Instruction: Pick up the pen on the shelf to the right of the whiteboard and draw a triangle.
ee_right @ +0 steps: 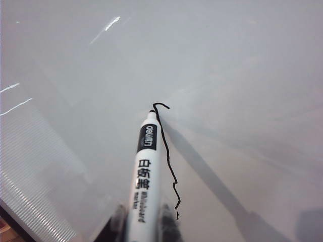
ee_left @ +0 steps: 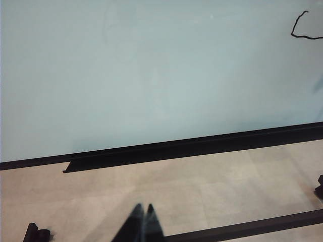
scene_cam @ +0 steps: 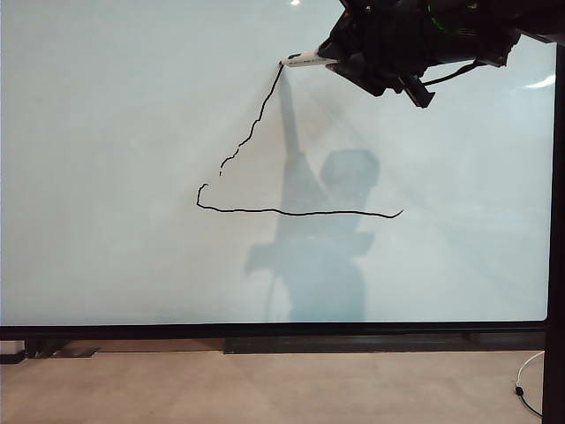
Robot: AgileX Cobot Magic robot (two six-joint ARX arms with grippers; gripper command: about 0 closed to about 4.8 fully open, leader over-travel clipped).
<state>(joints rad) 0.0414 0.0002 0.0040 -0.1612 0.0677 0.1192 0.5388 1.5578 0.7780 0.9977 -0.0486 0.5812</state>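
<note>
The right tool [scene_cam: 340,60] is gripping the pen [ee_right: 145,171], pressing its tip to the whiteboard [scene_cam: 106,132] atop the unfinished triangle [scene_cam: 265,177], while the closed left tool [ee_left: 143,210] is hovering low above the floor [ee_left: 202,186].

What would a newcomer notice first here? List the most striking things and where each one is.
The half-drawn triangle in black line at the middle of the whiteboard, with its right side missing. At its peak, the right gripper reaches in from the upper right, shut on the pen, whose tip is at the board. The left gripper sits shut, low over the floor.
</note>
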